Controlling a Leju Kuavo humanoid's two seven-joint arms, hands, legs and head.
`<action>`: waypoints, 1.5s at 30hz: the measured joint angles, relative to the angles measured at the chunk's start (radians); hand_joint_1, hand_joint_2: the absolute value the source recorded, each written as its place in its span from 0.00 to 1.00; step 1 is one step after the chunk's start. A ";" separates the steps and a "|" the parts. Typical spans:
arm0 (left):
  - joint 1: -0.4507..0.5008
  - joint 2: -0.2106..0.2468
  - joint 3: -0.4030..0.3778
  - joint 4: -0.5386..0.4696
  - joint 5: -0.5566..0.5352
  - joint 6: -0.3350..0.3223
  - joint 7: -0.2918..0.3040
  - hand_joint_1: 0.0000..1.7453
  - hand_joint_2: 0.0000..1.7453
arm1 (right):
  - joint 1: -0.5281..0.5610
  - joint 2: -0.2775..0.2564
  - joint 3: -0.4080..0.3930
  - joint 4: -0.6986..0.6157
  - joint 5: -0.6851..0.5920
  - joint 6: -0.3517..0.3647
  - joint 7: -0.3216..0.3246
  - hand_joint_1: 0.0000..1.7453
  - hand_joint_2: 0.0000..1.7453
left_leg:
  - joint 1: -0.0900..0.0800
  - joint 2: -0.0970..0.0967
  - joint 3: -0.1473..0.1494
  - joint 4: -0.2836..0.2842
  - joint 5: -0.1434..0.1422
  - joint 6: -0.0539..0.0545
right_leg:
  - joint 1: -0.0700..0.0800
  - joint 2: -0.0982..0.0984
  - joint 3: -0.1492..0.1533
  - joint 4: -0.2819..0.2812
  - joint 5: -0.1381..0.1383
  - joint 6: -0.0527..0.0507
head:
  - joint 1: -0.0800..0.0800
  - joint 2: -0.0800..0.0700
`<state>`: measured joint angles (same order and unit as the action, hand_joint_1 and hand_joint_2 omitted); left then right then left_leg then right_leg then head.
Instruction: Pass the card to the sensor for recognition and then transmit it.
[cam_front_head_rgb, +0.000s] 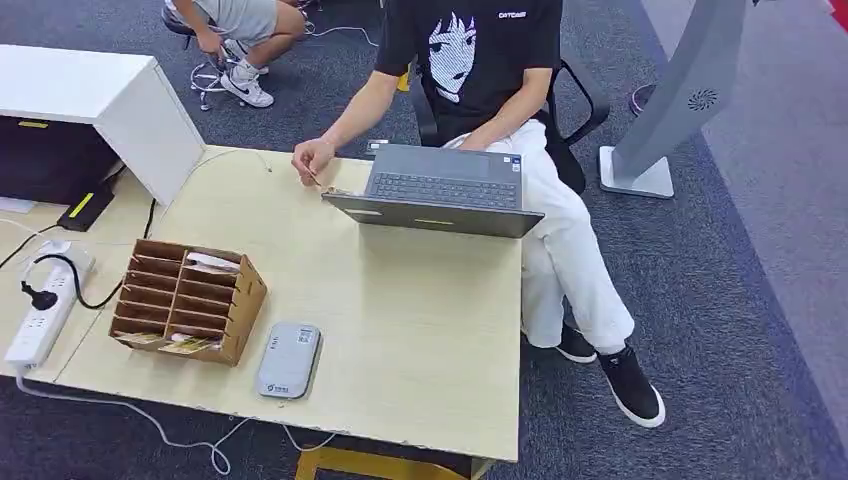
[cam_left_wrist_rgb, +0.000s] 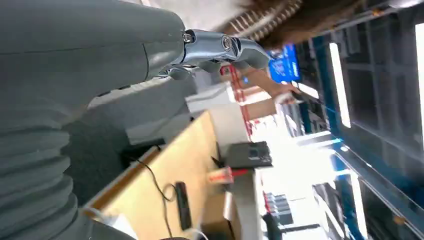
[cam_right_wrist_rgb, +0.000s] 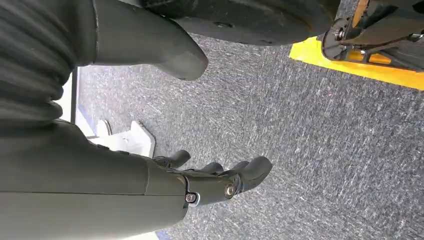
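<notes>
Both hands are out to my sides. Left hand (cam_left_wrist_rgb: 220, 47) hangs in the air beside the table with its fingers curled a little and apart, and nothing in it. Right hand (cam_right_wrist_rgb: 220, 180) hangs over the blue-grey carpet (cam_right_wrist_rgb: 310, 130), fingers loosely apart, holding nothing either.

From my head view, the pale wooden table (cam_front_head_rgb: 420, 320) lies in front of me. Near its front edge sits the grey card reader (cam_front_head_rgb: 288, 360), flat on the wood. Just beside it, to the left, stands a brown cardboard sorter (cam_front_head_rgb: 186, 300) with rows of slots; pale cards (cam_front_head_rgb: 190, 345) lie in its lowest slot and more paper shows in an upper one (cam_front_head_rgb: 212, 262), but I cannot tell which is the one to pass.

Across the table an open grey laptop (cam_front_head_rgb: 440, 190) faces a person in a black shirt and white trousers (cam_front_head_rgb: 480, 70), seated, one hand (cam_front_head_rgb: 312, 160) resting on the tabletop beside the laptop. At the far left, a white power strip (cam_front_head_rgb: 45, 305) with a black plug in it lies on the neighbouring surface. A second person sits (cam_front_head_rgb: 235, 30) on a wheeled chair further back.
</notes>
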<state>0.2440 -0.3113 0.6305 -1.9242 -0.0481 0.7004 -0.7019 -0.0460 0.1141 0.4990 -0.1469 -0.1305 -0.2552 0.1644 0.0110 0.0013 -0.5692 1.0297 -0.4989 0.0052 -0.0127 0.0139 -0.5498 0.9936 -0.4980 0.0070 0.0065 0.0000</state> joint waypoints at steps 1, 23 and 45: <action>-0.001 0.001 -0.026 -0.012 -0.021 0.000 0.000 0.00 1.00 | 0.000 0.000 0.000 0.000 0.000 0.000 0.000 0.00 1.00 | 0.000 0.000 0.000 0.000 0.000 0.000 | 0.000 0.000 0.000 0.000 0.000 0.000 | 0.000 0.000; -0.136 0.140 -0.320 0.057 -0.074 -0.001 0.000 0.00 1.00 | -0.004 -0.002 -0.002 0.000 0.017 0.010 0.013 0.00 1.00 | 0.000 0.000 0.001 0.000 0.000 0.000 | 0.000 0.000 0.001 0.000 0.001 -0.001 | 0.000 0.000; -0.601 0.238 -0.236 0.451 -0.707 -0.001 0.002 0.00 1.00 | -0.012 -0.013 0.005 0.000 0.036 0.042 0.021 0.00 1.00 | 0.000 -0.002 0.000 0.000 0.003 -0.002 | 0.000 -0.002 0.000 0.001 0.002 -0.002 | 0.000 0.000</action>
<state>-0.3566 -0.0729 0.3940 -1.4729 -0.7553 0.6996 -0.7000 -0.0581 0.1011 0.5039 -0.1469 -0.0946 -0.2129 0.1858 0.0110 -0.0008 -0.5691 1.0302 -0.4961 0.0032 -0.0128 0.0118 -0.5493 0.9946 -0.4962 0.0051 0.0065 0.0000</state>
